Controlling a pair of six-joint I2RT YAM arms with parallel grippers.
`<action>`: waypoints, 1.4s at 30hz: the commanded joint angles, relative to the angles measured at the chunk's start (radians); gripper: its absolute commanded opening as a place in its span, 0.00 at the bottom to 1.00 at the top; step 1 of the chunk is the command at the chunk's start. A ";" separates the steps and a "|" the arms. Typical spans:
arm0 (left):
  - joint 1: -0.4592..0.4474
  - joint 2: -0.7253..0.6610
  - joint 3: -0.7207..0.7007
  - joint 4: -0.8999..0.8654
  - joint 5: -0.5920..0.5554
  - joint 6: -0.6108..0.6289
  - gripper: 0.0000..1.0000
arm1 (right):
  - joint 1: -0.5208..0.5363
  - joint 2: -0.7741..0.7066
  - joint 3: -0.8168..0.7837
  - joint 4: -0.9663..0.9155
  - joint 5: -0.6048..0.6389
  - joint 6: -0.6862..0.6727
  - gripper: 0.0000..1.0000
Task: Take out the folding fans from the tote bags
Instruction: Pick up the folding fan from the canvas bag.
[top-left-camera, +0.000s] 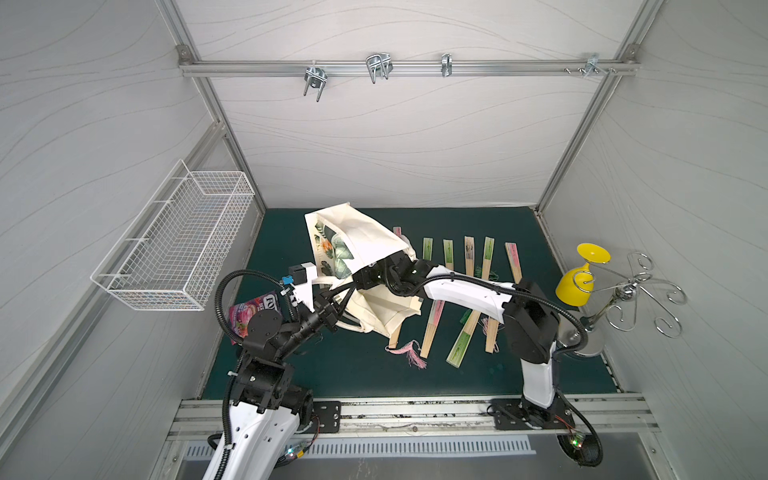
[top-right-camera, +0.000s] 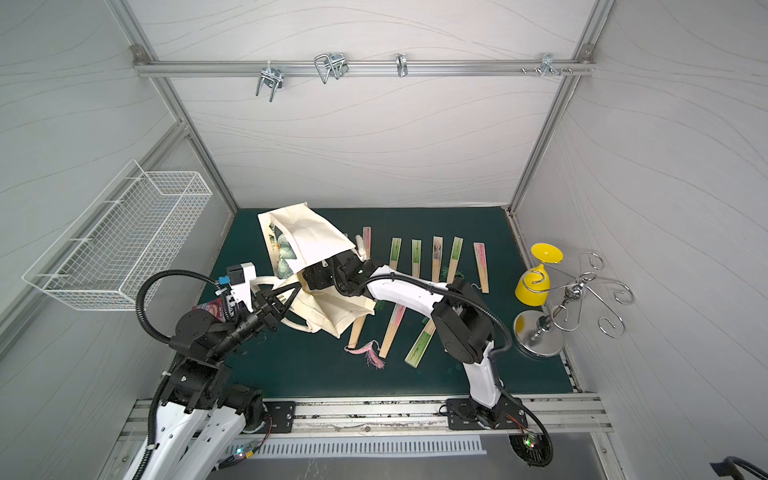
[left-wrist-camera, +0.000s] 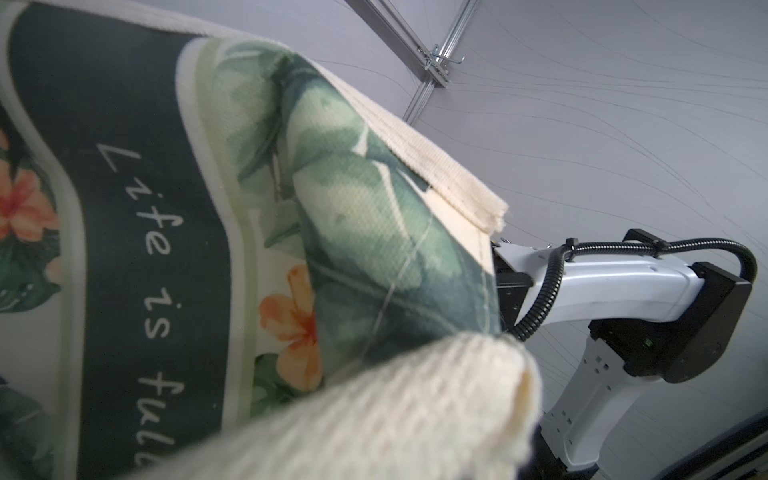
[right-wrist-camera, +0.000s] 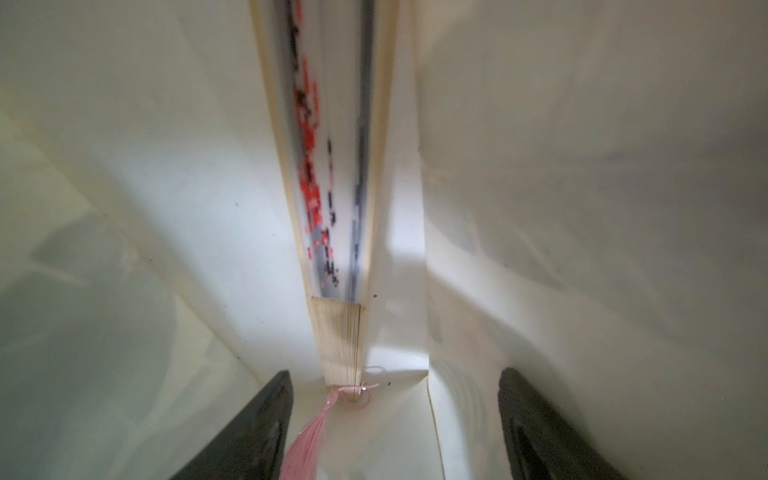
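While left gripper (top-left-camera: 341, 296) clamps rim of tote bag (top-left-camera: 358, 236), right gripper (right-wrist-camera: 397, 374) sits inside, jaws apart, flanking pink-tasselled fan (right-wrist-camera: 338, 332).

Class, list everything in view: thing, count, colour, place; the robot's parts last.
tote bag: one, cream with green leaf print, tilted over the mat's back left
fans on the mat: ten countable, pale ribs, green or pink tops, two rows right of the bag
fan in the bag: one, white with red and black ink, pink tassel
snack packet: one, pink, on the mat by the left arm
wire basket: one, white, left wall
goblet: one, yellow, hung on the stand
stand: one, silver wire, by the right wall
hooks: four, silver, back rail
mat: one, dark green, booth floor
left gripper: shut on the bag's rim
right gripper: open, inside the bag, near the fan's tassel end
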 joint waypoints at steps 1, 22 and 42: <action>-0.011 -0.022 0.066 0.162 0.193 0.018 0.00 | -0.052 -0.074 -0.070 0.181 0.016 -0.035 0.79; -0.012 0.164 0.122 0.402 0.242 -0.098 0.00 | -0.053 -0.251 -0.334 0.586 0.045 -0.012 0.79; -0.013 0.165 0.115 0.377 0.265 -0.097 0.00 | -0.093 -0.219 -0.303 0.606 0.019 0.084 0.67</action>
